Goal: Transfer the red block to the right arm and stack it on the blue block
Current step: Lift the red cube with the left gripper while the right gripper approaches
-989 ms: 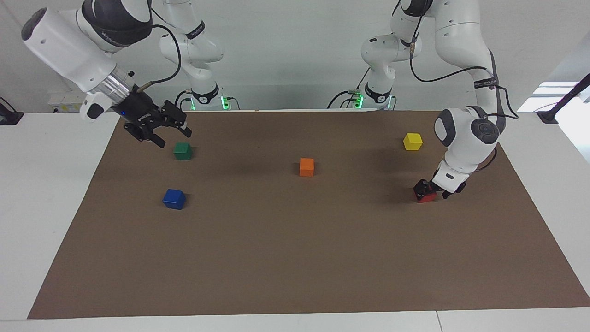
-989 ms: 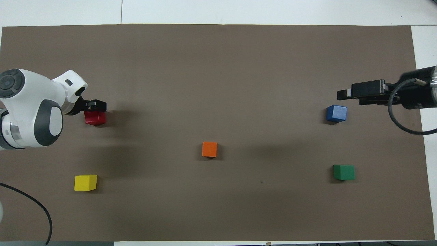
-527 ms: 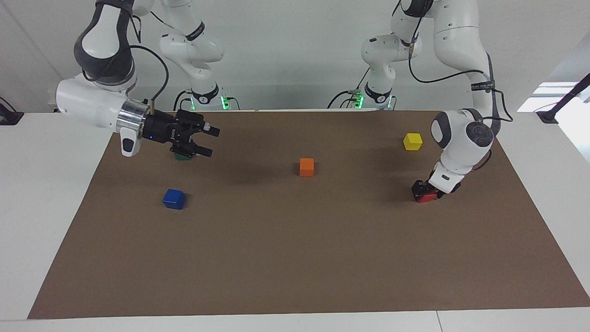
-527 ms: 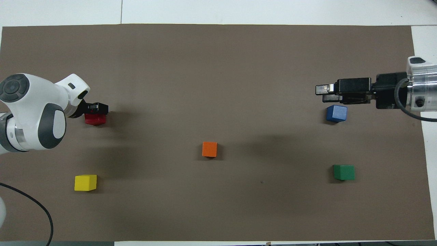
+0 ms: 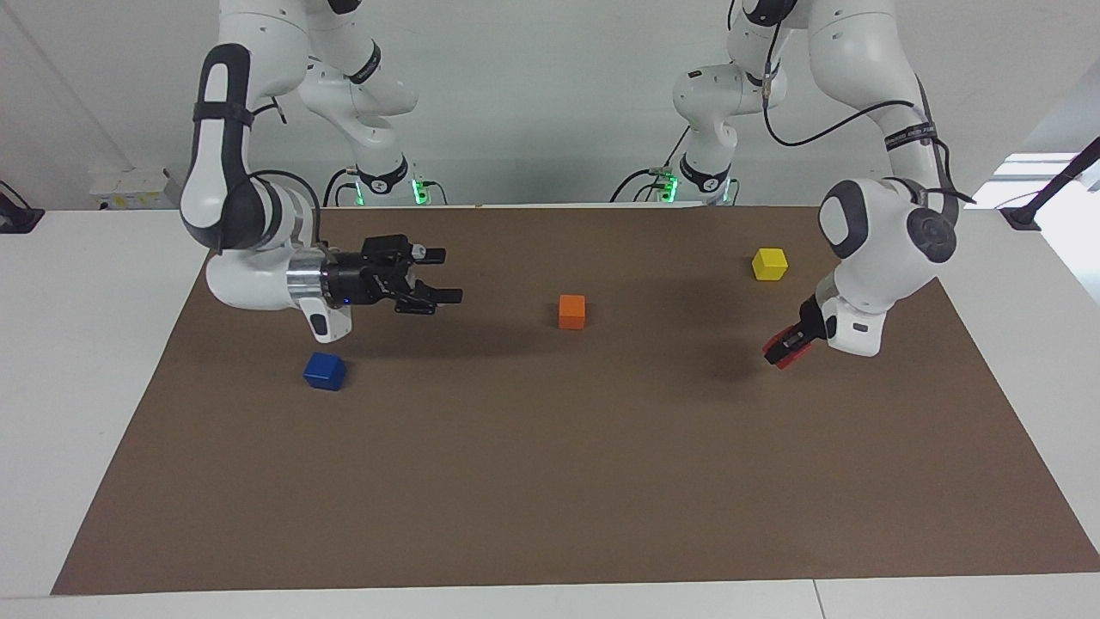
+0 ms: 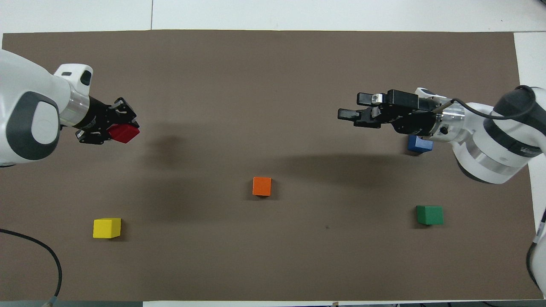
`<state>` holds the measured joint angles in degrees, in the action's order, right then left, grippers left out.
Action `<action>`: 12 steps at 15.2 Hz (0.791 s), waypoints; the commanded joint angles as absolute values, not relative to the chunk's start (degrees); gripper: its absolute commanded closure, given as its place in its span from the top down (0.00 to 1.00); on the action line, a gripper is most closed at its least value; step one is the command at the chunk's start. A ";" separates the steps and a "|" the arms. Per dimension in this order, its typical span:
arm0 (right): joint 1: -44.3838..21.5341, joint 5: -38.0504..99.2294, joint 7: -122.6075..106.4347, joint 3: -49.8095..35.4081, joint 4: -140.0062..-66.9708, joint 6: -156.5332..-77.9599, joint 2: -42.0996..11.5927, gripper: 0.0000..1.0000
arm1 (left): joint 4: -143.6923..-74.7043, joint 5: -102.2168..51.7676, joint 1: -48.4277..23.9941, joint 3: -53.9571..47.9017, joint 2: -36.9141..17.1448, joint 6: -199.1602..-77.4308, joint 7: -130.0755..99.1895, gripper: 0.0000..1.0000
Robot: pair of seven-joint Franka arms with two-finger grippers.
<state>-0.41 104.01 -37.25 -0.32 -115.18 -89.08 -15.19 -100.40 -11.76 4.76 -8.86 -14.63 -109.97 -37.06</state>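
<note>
My left gripper point(image 5: 784, 347) point(image 6: 121, 130) is shut on the red block point(image 5: 780, 351) point(image 6: 124, 133) and holds it tilted a little above the brown mat, at the left arm's end. My right gripper point(image 5: 443, 275) point(image 6: 354, 106) is open and empty, held level in the air and pointing toward the table's middle. The blue block point(image 5: 325, 370) point(image 6: 419, 144) sits on the mat at the right arm's end; in the overhead view the right wrist partly covers it.
An orange cube point(image 5: 571, 311) point(image 6: 262, 186) sits mid-mat. A yellow cube point(image 5: 769, 263) point(image 6: 106, 227) lies near the left arm's base. A green cube point(image 6: 429, 214) lies near the right arm's base, hidden in the facing view. The brown mat point(image 5: 550, 481) covers the white table.
The left gripper has lifted the red block off the mat and tilted it. The right arm has swung down and toward the table's middle, its fingers still open.
</note>
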 commanded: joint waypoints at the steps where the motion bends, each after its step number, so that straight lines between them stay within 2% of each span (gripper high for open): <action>1: -3.67 113.60 -38.23 -0.53 -113.99 -86.32 -17.49 1.00 | -93.70 -20.28 3.78 -9.48 -14.16 -103.19 -55.40 0.00; 5: -5.80 118.21 -40.51 -0.53 -114.08 -82.72 -19.86 1.00 | -93.52 -22.75 1.15 -15.37 -10.73 -104.15 -80.08 0.00; 8: -6.50 120.40 -43.59 -0.53 -114.17 -76.22 -23.54 1.00 | -93.95 -32.83 0.44 -18.63 -9.23 -109.15 -96.98 0.00; 12: -6.94 120.85 -43.68 -0.53 -114.61 -72.77 -24.79 1.00 | -94.31 -39.63 -1.67 -19.51 -8.35 -110.21 -102.38 0.00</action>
<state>-6.62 119.38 -42.52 -0.41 -114.79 -74.01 -24.07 -93.27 -36.31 -0.60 -19.79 -9.26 -108.81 -99.52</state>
